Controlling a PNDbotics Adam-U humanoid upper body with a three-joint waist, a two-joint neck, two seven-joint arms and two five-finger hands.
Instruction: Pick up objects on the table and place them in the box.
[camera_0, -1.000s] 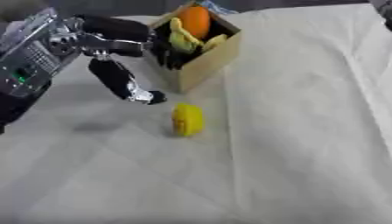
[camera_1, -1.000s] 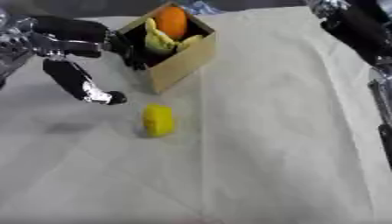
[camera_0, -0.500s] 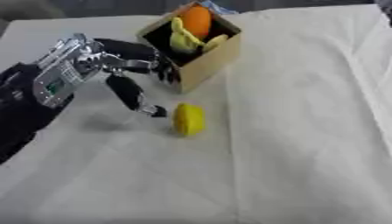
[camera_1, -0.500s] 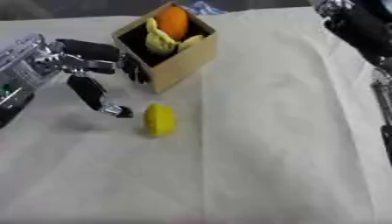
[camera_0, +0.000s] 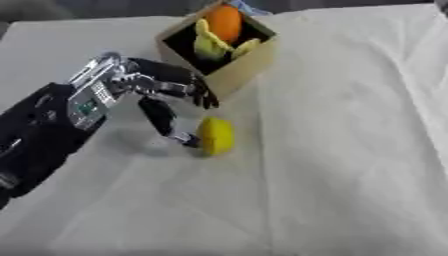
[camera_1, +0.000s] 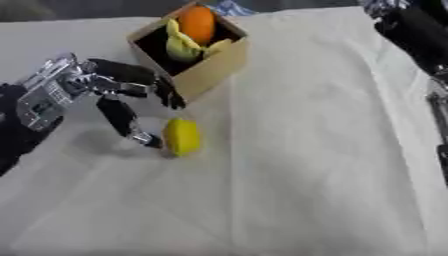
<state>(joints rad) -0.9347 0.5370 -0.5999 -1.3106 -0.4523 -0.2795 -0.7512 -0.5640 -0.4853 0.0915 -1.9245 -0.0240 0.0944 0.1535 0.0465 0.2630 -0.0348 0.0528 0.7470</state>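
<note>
A yellow lemon (camera_0: 216, 136) lies on the white cloth a little in front of the cardboard box (camera_0: 241, 69). The box holds an orange (camera_0: 225, 21) and a yellow banana (camera_0: 207, 44). My left hand (camera_0: 140, 89) reaches in from the left, open. Its thumb (camera_0: 166, 121) points down and its tip touches the lemon's left side, while the fingers (camera_0: 188, 86) stretch above the lemon toward the box wall. My right arm (camera_1: 420, 35) shows at the upper right edge in the right eye view; its hand is partly in sight.
The white cloth (camera_0: 350, 150) covers the table, with wrinkled open stretches right of the lemon and toward the front. A blue-and-white thing (camera_1: 229, 7) peeks out behind the box.
My left hand has come down and to the right, from beside the box to the lemon, until its thumb touches the fruit. The lemon has stayed put.
</note>
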